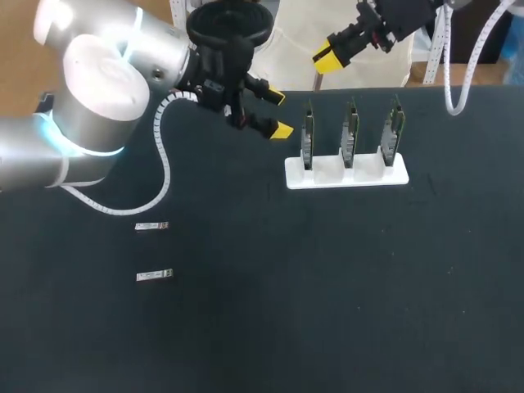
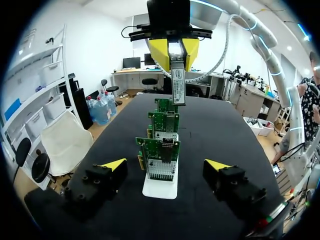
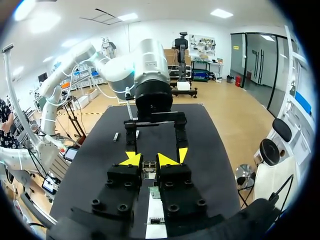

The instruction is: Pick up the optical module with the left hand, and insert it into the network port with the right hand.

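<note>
My right gripper (image 1: 327, 56) hangs above the table's far edge, shut on a slim silver optical module (image 2: 178, 82) that points downward from its yellow tips. In the right wrist view the module's end (image 3: 148, 167) shows between those fingers. Three green network cards (image 1: 350, 131) stand upright in a white stand (image 1: 327, 176) just below and in front of it. My left gripper (image 1: 278, 115) is open and holds nothing. It sits left of the stand and faces along the row of cards (image 2: 162, 150).
Two more silver modules lie flat on the black table at the left, one (image 1: 152, 226) behind the other (image 1: 154, 275). My left arm's white cable (image 1: 164, 164) loops over the table near them.
</note>
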